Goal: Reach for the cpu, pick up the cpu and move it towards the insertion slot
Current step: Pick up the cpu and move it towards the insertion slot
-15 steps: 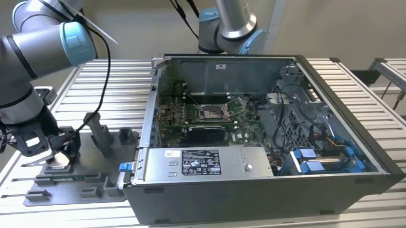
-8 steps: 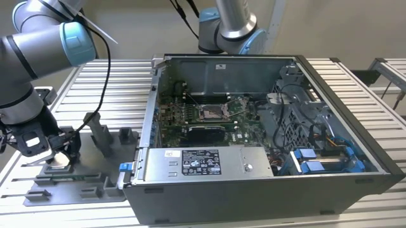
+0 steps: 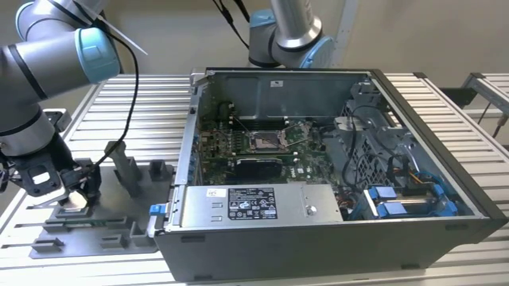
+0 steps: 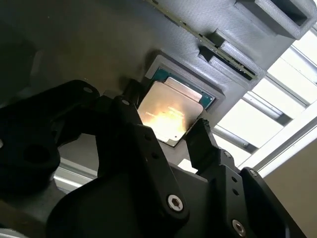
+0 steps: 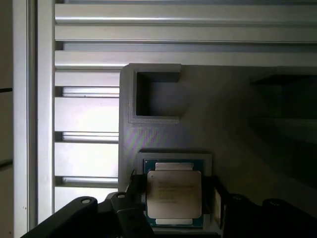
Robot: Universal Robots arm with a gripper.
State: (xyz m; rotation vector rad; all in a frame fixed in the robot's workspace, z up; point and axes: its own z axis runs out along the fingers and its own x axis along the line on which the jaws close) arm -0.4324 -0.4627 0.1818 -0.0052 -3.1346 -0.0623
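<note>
Two fingers of the gripper are closing with the cpu between them, so squeezing evenly and lifting straight is looking best.

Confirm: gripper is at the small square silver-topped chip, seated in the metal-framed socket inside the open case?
No. The small square silver-topped chip sits in a recess of the grey plastic tray, gripper at it; the first wrist view shows it.

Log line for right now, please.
gripper: closing, astride cpu | cpu: seated in grey tray recess, not lifted | insertion slot: apart, inside open computer case
</note>
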